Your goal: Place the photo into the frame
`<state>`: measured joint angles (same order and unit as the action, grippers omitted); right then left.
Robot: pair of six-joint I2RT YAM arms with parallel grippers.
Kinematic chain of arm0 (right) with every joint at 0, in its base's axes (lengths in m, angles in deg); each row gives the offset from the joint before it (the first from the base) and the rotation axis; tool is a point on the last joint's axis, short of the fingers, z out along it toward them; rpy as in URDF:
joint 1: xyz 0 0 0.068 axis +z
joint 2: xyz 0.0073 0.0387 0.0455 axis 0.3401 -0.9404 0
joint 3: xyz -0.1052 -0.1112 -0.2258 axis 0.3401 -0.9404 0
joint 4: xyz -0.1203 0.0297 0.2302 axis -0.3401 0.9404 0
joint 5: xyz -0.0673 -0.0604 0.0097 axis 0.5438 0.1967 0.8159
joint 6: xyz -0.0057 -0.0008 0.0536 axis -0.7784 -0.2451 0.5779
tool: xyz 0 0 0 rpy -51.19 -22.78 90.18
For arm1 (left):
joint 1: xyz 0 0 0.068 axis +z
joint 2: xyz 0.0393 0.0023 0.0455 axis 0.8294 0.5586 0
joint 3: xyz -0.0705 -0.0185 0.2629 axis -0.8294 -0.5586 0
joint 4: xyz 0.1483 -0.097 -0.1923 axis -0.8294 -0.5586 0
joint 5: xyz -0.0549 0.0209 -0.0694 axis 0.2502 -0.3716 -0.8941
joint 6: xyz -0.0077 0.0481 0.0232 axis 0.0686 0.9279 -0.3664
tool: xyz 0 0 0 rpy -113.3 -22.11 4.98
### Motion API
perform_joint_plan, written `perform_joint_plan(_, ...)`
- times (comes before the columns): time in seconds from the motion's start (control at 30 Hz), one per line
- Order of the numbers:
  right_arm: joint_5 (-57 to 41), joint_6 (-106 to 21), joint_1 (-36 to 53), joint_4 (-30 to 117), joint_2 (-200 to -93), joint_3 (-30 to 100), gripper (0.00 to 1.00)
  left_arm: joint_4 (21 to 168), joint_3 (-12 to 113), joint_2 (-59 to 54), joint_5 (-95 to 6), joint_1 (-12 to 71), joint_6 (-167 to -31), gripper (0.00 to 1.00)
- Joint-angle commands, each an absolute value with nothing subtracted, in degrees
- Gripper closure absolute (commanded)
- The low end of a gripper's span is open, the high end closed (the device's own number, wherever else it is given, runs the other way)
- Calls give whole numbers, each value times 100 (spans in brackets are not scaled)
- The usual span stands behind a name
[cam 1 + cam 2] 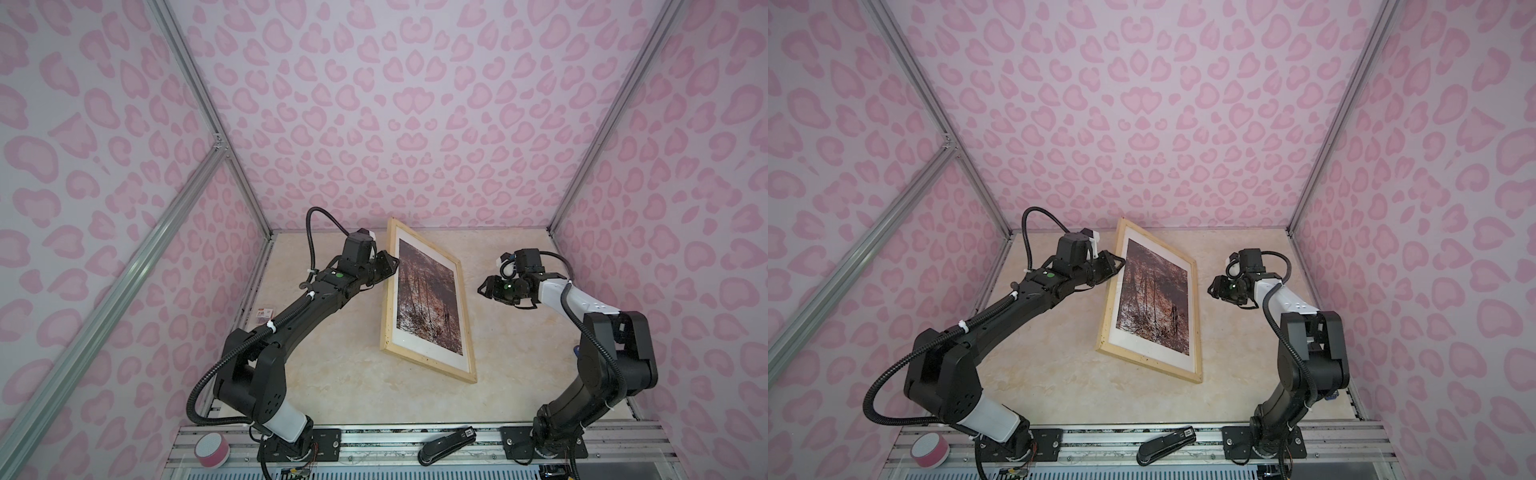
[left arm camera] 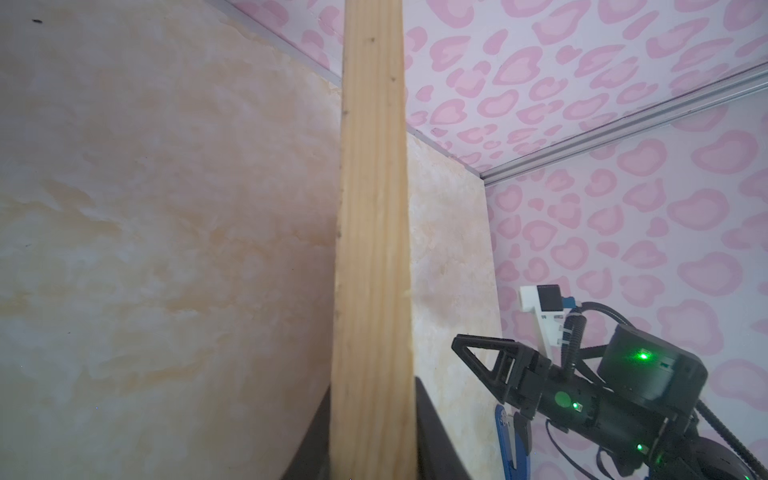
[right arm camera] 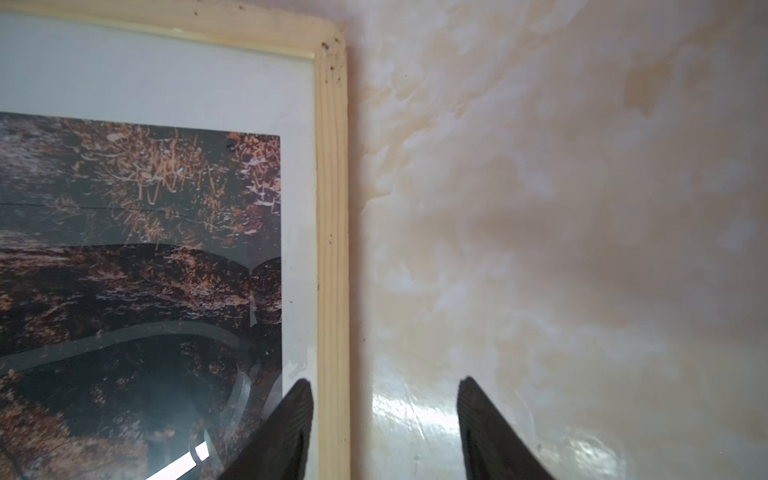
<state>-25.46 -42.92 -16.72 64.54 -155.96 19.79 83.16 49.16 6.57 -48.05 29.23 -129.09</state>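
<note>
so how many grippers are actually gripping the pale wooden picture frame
1. The left gripper is clamped on the left edge of the pale wooden picture frame, holding that side up; the right gripper is open, clear of the right edge.

Counts. One frame (image 1: 388, 299), one photo (image 1: 428, 297) and one white mat (image 3: 166, 66); two arms, the left arm (image 1: 299, 311) and the right arm (image 1: 582, 297); one black stapler (image 1: 446, 445) at 6 o'clock; one pink-and-white round item (image 1: 212, 449) at 7 o'clock; one small packet (image 1: 265, 312) at 9 o'clock; one counter (image 1: 332, 374).
</note>
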Motion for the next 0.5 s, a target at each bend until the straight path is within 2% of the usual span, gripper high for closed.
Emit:
perform_joint_plan(0.0, -2604, -4027, -1520, 5940, -15792, 1866, 44, 8347, 4831, 801, -4466, 2918, -12258, 97)
perform_joint_plan(0.47, -2431, -3928, -1390, 5848, -16176, 1802, 56, 8286, 4579, 927, -4353, 2984, -12204, 84)
